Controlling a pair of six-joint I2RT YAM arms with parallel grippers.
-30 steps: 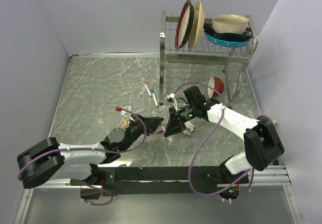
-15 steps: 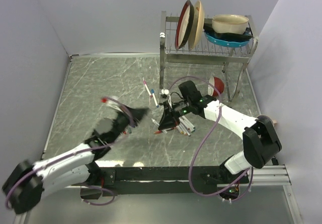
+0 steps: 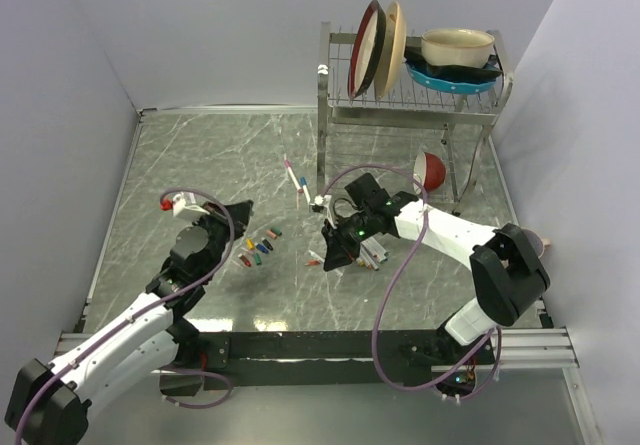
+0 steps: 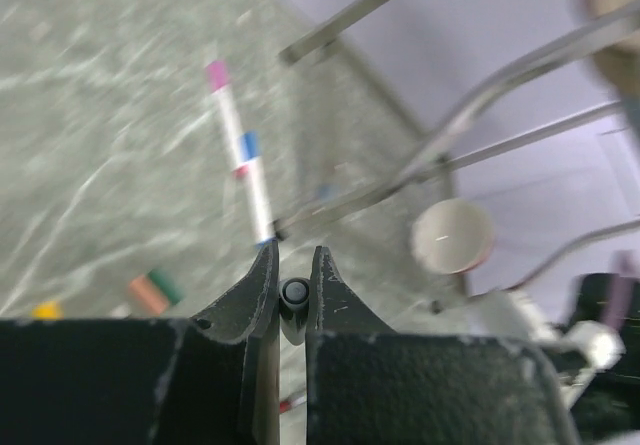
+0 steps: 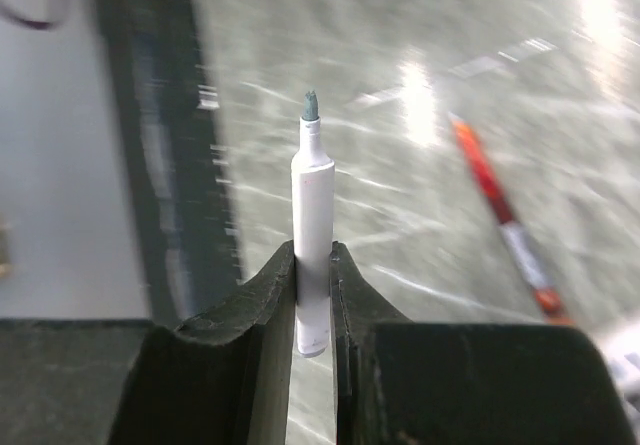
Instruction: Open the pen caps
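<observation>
Grey white-veined marble table [image 3: 200,155], red, green, blue and yellow pen caps [image 3: 262,247], white pen barrel [image 5: 313,255] with grey-green tip

White arms [image 3: 452,232] carry purple cables [image 3: 380,315]; left hand [image 4: 294,270] and right hand [image 5: 313,257] are black.

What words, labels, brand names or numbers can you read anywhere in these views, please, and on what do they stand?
No readable text in any view.
White plastic marker pen barrel clamped in the right tool: blank on the side shown.
White pens with pink and blue caps on the grey marbled table: any print too blurred to read.
</observation>
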